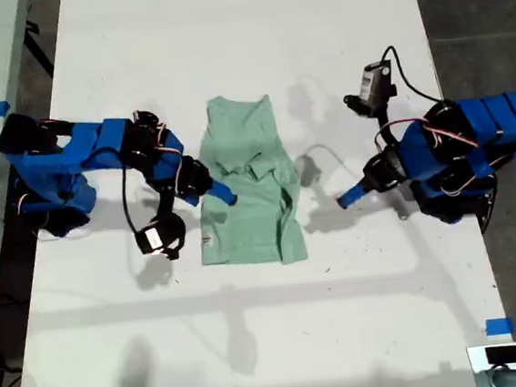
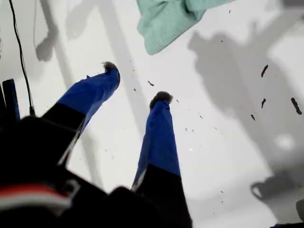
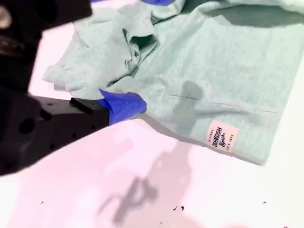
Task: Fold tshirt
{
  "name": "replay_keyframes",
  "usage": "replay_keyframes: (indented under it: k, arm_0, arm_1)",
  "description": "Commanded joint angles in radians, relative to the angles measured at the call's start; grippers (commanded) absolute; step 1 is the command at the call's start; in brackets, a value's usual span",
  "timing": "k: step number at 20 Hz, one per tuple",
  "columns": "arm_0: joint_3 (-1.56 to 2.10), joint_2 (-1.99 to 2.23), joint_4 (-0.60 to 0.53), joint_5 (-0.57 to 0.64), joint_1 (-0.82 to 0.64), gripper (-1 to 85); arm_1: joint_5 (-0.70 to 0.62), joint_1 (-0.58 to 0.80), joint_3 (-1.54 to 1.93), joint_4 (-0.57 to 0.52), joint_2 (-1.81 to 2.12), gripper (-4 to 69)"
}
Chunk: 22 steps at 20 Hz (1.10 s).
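The pale mint-green tshirt (image 1: 248, 185) lies in the middle of the white table (image 1: 272, 338), its sides folded inward into a narrow, rumpled strip. My second gripper (image 1: 220, 194) comes from the exterior view's left and sits at the shirt's edge. In its wrist view one blue fingertip (image 3: 124, 104) rests by the cloth edge and the other shows far off, so the second gripper (image 3: 140, 52) is open around a bunched fold of the tshirt (image 3: 213, 71). My first gripper (image 2: 135, 80) is open over bare table, short of a tshirt (image 2: 166, 19) corner; it is the first gripper (image 1: 343, 201) on the exterior view's right.
A small sewn label (image 3: 221, 137) sits near the shirt's hem. Both blue arm bases (image 1: 46, 173) (image 1: 473, 150) flank the shirt. Blue tape marks (image 1: 497, 326) lie near the table's front edge in the exterior view's right. Dark floor borders the table there.
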Motion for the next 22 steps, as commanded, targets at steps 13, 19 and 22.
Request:
replay_keyframes:
  k: [13, 19, 22]
  arm_0:
    - [0.670, 0.503, -0.614, -0.100, 0.204, 22.2]
    - [0.644, 0.253, -0.667, -0.092, 0.216, 19.8]
    - [0.630, 0.160, -0.741, -0.098, 0.238, 19.1]
  arm_1:
    - [-0.081, -0.029, -0.462, -0.063, -0.672, 31.9]
    - [-0.067, -0.037, -0.618, -0.084, -0.939, 33.6]
    - [-0.051, -0.038, -0.620, -0.118, -0.992, 34.0]
